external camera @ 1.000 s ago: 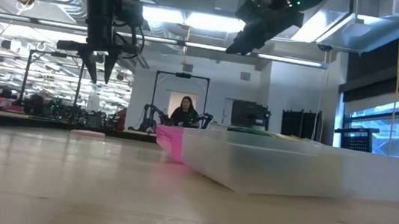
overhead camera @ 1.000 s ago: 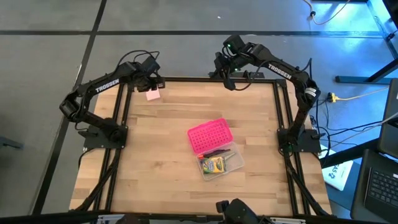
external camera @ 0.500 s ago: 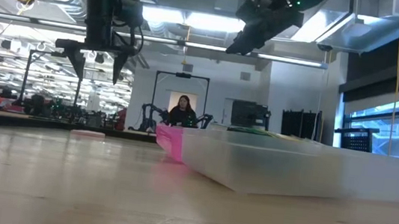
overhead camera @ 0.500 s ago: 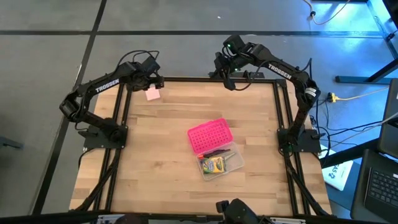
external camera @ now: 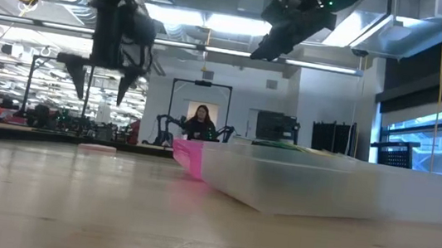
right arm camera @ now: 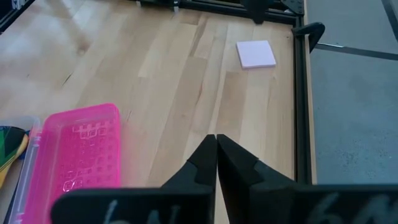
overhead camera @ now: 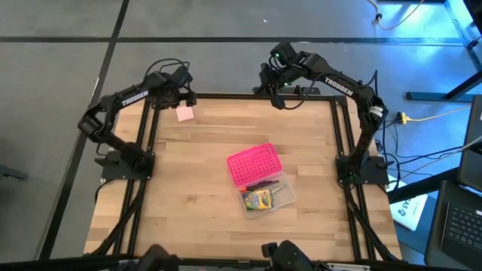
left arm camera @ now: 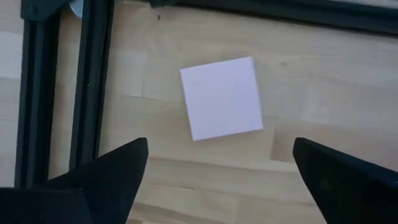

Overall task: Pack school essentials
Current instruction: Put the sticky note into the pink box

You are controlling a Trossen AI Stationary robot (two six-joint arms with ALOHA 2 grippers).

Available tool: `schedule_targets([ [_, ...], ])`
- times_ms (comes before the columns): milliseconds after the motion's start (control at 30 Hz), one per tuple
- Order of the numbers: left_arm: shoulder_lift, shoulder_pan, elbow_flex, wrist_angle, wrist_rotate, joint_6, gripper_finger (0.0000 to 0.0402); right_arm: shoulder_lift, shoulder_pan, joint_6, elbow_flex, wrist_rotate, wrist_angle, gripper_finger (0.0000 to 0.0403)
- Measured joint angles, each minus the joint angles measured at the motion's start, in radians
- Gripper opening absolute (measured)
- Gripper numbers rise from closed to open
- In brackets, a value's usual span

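The pink sticky-note pad (left arm camera: pixel 221 98) lies flat on the table near its far left corner (overhead camera: pixel 184 114). My left gripper (left arm camera: pixel 221 180) hangs above it, pointing down, open wide, one finger on either side and clear of the pad; the low view shows it (external camera: pixel 100 89) well above the table. My right gripper (right arm camera: pixel 216 155) is shut on nothing and hangs high over the far right part of the table (overhead camera: pixel 276 102). The clear case (overhead camera: pixel 265 192) lies mid-table with its pink lid (overhead camera: pixel 254 164) swung open; a green-yellow crayon box (overhead camera: pixel 260 199) and a dark pen (overhead camera: pixel 263 184) lie inside.
The black frame rails (left arm camera: pixel 93 74) run close beside the pad along the table's left and far edges. Bare wood lies between the pad and the case. In the low view a person (external camera: pixel 203 124) sits far behind the table.
My left gripper has opened from partly open to wide open above the pad. It has also sunk a little and tipped slightly. The pad and the case have not moved.
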Motion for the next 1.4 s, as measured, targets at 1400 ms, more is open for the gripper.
schedule_targets([
  [1400,0.328,0.119,0.000,0.207,0.110,0.024,0.0385,0.000,0.000,0.000,0.000,0.000,0.000,0.0016],
])
